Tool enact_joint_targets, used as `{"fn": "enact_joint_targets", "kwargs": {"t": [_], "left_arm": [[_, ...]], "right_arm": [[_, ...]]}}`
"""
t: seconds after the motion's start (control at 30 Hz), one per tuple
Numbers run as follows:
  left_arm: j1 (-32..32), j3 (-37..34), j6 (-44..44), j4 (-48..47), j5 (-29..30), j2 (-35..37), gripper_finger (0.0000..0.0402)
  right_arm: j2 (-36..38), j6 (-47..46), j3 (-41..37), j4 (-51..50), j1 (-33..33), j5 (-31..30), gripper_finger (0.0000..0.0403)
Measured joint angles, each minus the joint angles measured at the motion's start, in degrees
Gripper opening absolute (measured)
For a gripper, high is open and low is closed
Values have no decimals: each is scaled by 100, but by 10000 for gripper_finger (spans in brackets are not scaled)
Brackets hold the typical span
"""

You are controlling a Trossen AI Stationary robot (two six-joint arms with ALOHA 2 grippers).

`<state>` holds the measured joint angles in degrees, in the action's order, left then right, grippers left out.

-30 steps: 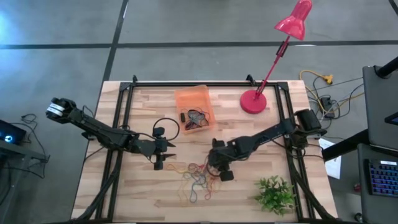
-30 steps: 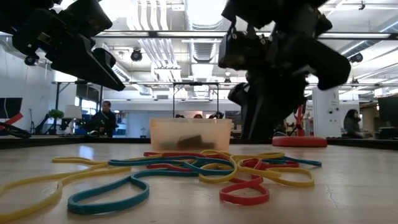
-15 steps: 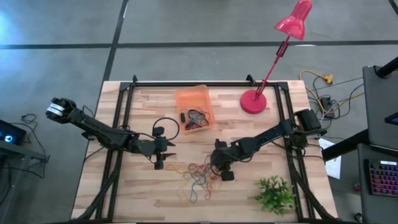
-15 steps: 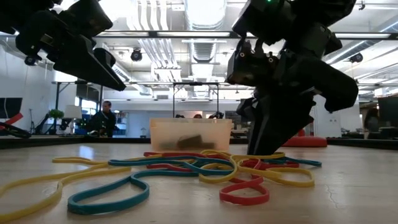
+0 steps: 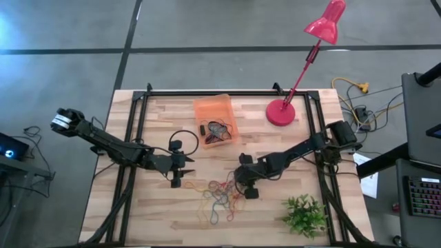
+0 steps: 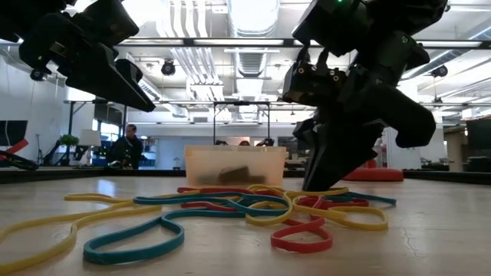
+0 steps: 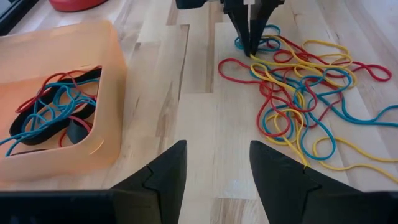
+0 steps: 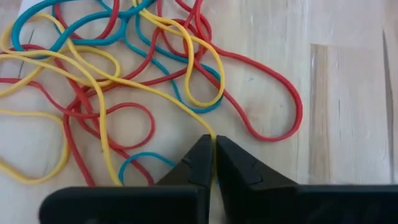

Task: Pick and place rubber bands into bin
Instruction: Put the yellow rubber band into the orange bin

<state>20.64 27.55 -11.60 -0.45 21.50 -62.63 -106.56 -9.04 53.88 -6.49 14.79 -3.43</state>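
The right tool (image 8: 214, 163) is pinching a thin yellow rubber band (image 8: 158, 93) closed; lifting risks dragging the tangled coloured loops (image 7: 298, 87) along, short of the translucent orange bin (image 7: 99, 146).

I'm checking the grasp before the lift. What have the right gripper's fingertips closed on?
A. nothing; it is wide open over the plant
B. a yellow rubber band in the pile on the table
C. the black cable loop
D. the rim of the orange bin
B: in the right wrist view the right gripper has its fingers pressed together on a yellow rubber band running out of the tangle on the table, well away from the orange bin.
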Motion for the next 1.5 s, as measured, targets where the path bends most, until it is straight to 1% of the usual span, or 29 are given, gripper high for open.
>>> {"fn": "enact_joint_targets", "kwargs": {"t": [0.23, 0.5, 0.83, 1.07, 1.13, 1.23, 1.33, 1.5], "left_arm": [[-2, 0, -2, 0, 0, 0, 160], [-1, 0, -2, -1, 0, 0, 160], [-1, 0, -2, 0, 0, 0, 160], [-2, 0, -2, 3, 35, 0, 160], [0, 0, -4, 3, 243, 0, 160], [-2, 0, -14, 72, 713, 0, 160], [-2, 0, -318, 105, 1045, 0, 160], [-2, 0, -466, 158, 1060, 2, 160]], "right_arm": [[-20, 94, 154, -67, -2, -44, 8], [-14, 348, 499, -177, -2, -40, 8], [-3, 772, 1243, -1162, 7, -135, 8], [0, 1278, 1842, -1939, -16, -733, 8], [0, 1405, 2048, -2216, -50, -966, 8], [10, 1557, 2378, -2638, -127, -1366, 8], [71, 1729, 2637, -2869, -232, -1737, 8], [322, 2056, 2830, -2927, -504, -1931, 8]]}}
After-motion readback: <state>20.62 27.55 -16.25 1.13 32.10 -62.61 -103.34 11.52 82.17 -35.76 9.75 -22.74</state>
